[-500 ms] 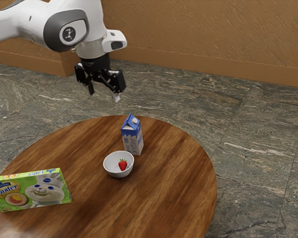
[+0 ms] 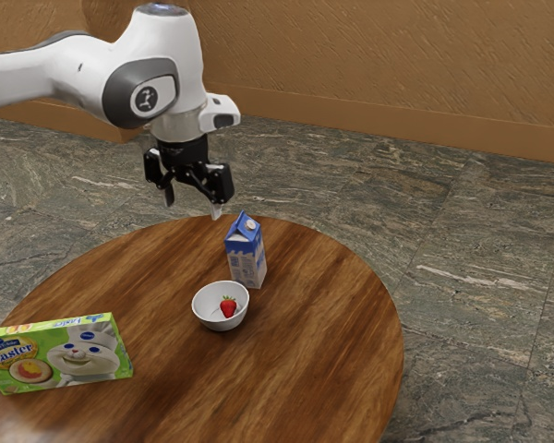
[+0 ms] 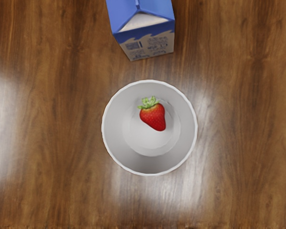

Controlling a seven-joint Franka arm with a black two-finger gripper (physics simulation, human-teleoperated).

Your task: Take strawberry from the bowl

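My gripper [image 2: 192, 209] hangs in the air above the table, its two fingers wide apart with nothing between them. The strawberry [image 2: 228, 307] lies inside the white bowl [image 2: 206, 315], which stands upright on the table. From the wrist view, looking down, the red strawberry [image 3: 153, 117] with its green leaves rests on the floor of the bowl [image 3: 152, 164], off its centre on the side facing the carton.
A blue and white milk carton [image 2: 246, 253] stands close beside the bowl and also shows in the wrist view [image 3: 143, 28]. A green Easter box [image 2: 59, 354] stands at the exterior view's lower left on the round wooden table [image 2: 323, 323].
My arm and gripper have come down and shifted slightly toward the exterior view's right. The bowl, strawberry, carton and box are where they were.
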